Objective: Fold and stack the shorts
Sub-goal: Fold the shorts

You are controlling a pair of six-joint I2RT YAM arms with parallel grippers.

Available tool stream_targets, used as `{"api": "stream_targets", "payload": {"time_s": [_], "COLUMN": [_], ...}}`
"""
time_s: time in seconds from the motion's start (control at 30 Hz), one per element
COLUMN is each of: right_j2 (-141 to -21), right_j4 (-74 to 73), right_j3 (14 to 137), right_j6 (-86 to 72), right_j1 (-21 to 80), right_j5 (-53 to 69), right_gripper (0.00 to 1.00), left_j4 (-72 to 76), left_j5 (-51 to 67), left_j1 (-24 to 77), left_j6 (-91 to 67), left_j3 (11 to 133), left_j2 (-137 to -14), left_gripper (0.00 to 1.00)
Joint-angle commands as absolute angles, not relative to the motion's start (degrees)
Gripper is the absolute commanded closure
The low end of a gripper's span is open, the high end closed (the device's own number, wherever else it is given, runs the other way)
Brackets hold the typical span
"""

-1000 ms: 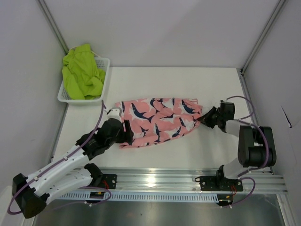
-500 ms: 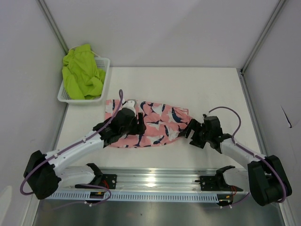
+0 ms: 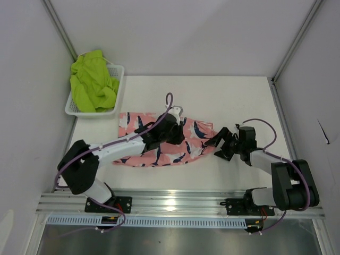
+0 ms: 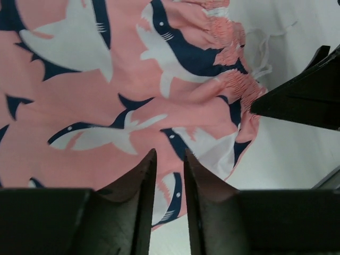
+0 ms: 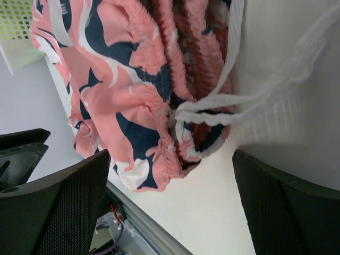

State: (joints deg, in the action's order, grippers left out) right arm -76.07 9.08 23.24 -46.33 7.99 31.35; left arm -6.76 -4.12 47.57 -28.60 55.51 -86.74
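Note:
The pink shark-print shorts (image 3: 133,125) lie spread across the middle of the table, with the gathered waistband (image 5: 159,69) and white drawstring (image 5: 255,101) at their right end. My left gripper (image 3: 179,137) hovers over their right half. Its fingers (image 4: 151,175) stand a narrow gap apart, and only cloth (image 4: 79,106) and table show through that gap. My right gripper (image 3: 219,146) is wide open just right of the waistband, holding nothing (image 5: 170,159). The lime green shorts (image 3: 93,82) are heaped in the basket.
The white mesh basket (image 3: 119,90) stands at the back left corner against the wall. Enclosure walls close in the left, back and right. An aluminium rail (image 3: 180,204) with the arm bases runs along the near edge. Bare white table (image 3: 223,98) lies behind the shorts.
My right gripper let go of the waistband and opened wide. My left arm swept right across the pink shorts and its jaws narrowed. The shorts shifted left.

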Motion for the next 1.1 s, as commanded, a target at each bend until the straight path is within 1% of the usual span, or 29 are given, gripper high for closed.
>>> {"api": "stream_targets", "payload": {"time_s": [0.0, 0.03, 0.13, 0.2, 0.3, 0.4, 0.5, 0.57, 0.63, 0.67, 0.73, 0.77, 0.83, 0.87, 0.93, 0.97, 1.0, 1.07], "right_j2": [-79.7, -80.2, -82.3, -83.3, -84.5, -85.4, -87.7, -88.9, -89.6, -89.6, -89.4, -89.1, -88.5, -88.0, -86.6, -86.1, -85.1, -84.0], "right_j4": [8.5, 8.9, 10.7, 10.5, 8.1, 7.2, 7.1, 7.5, 8.7, 9.7, 9.9, 10.3, 10.8, 11.5, 11.4, 10.9, 10.4, 8.4], "right_j3": [24.8, 25.0, 25.4, 26.1, 28.1, 29.7, 31.4, 32.0, 32.1, 31.8, 31.6, 31.6, 30.9, 30.5, 30.0, 29.9, 29.8, 29.9], "right_j6": [-43.5, -43.9, -45.1, -45.4, -44.3, -43.2, -42.5, -42.3, -42.5, -42.8, -43.2, -43.2, -43.7, -43.8, -43.5, -43.2, -42.9, -41.8], "right_j1": [7.4, 7.5, 7.7, 8.2, 8.7, 8.9, 9.2, 9.8, 10.1, 10.5, 10.9, 11.2, 11.6, 11.8, 12.2, 12.3, 13.0, 13.9], "right_j5": [28.9, 28.2, 27.0, 25.9, 21.9, 20.7, 20.4, 20.7, 20.7, 20.7, 20.2, 20.2, 20.2, 20.2, 19.8, 19.5, 18.9, 17.8], "right_gripper": [0.01, 0.01, 0.02, 0.02, 0.02, 0.01, 0.02, 0.02, 0.07, 0.12, 0.15, 0.22, 0.3, 0.38, 0.47, 0.6, 0.64, 0.67], "left_j4": [-1.3, -1.1, -0.9, -0.4, -0.3, 2.4, 3.3, 4.0, 4.3, 5.2, 5.6, 6.2, 7.0, 7.0, 6.9, 6.9, 7.0, 7.2], "left_j5": [-1.6, -0.9, -0.4, -0.4, 1.6, 2.8, 4.1, 5.0, 5.5, 6.1, 6.2, 6.2, 6.2, 6.2, 6.2, 6.2, 6.2, 6.2], "left_j1": [48.2, 48.3, 48.6, 48.7, 48.7, 49.0, 49.6, 50.0, 50.7, 51.1, 51.4, 51.5, 51.5, 51.5, 51.5, 51.5, 51.5, 51.5], "left_j6": [-27.2, -27.0, -26.9, -27.1, -27.1, -25.8, -23.5, -22.1, -20.7, -20.3, -19.9, -19.7, -19.7, -19.4, -19.0, -18.7, -18.7, -18.6], "left_j3": [61.7, 62.4, 65.5, 66.4, 68.3, 69.1, 70.0, 70.5, 70.5, 70.2, 70.0, 69.4, 69.0, 68.7, 68.8, 68.6, 68.1, 67.5], "left_j2": [-92.1, -93.5, -98.9, -101.2, -105.5, -108.2, -110.7, -112.4, -113.3, -114.0, -114.2, -114.1, -113.6, -113.4, -113.2, -113.2, -112.9, -112.7], "left_gripper": [0.72, 0.76, 0.84, 0.86, 0.93, 0.94, 0.99, 1.0, 1.0, 1.0, 1.0, 1.0, 0.99, 0.99, 0.99, 0.99, 0.99, 0.99]}}
